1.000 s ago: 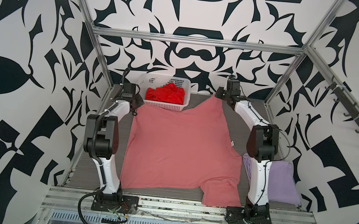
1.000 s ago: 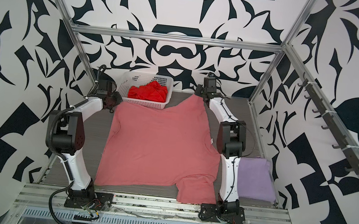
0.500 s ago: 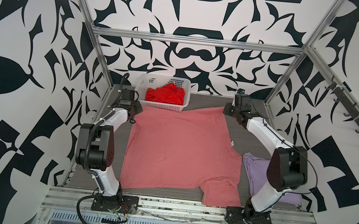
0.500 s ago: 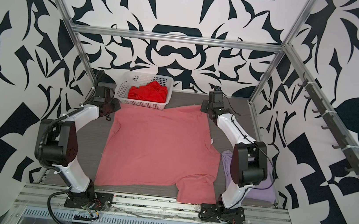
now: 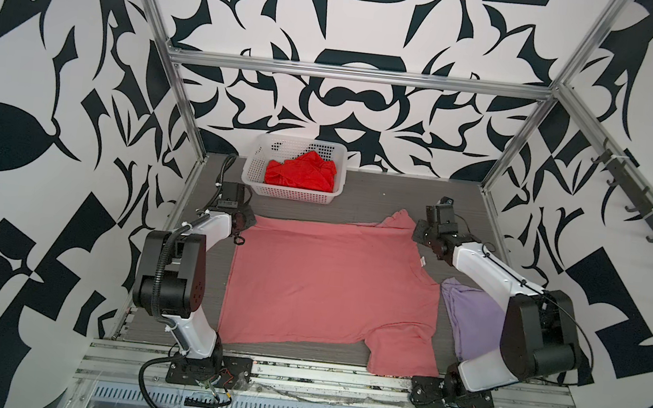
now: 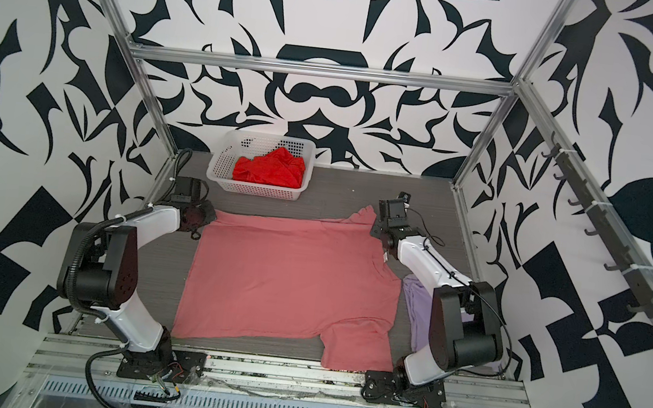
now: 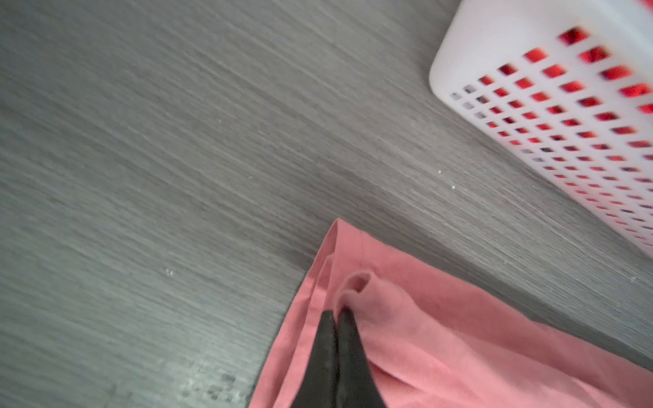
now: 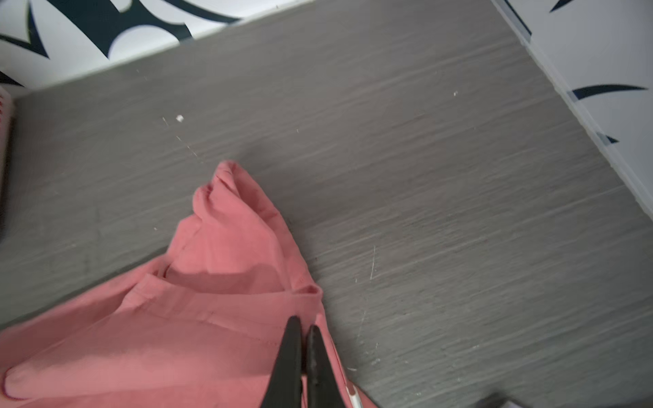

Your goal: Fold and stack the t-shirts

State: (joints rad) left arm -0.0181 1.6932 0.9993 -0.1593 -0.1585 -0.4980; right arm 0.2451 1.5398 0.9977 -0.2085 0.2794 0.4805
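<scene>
Now the left gripper point(image 7: 335, 312) and right gripper point(image 8: 302, 323) pinch the salmon-pink t-shirt point(image 5: 328, 280) at its far corners, folding its far part toward the front; next probably release and fold again.

Likely lab: aluminium-framed, pattern-walled enclosure point(image 5: 356, 75)

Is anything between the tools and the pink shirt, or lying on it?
Nothing visible: the left tool and the right tool pinch the far edge of the pink shirt, and nothing lies on it.

White-shelled arms point(image 5: 214, 229), bulky black joints point(image 5: 176, 280), looped black cables point(image 5: 151, 387), tapered black hands point(image 7: 335, 316)
</scene>
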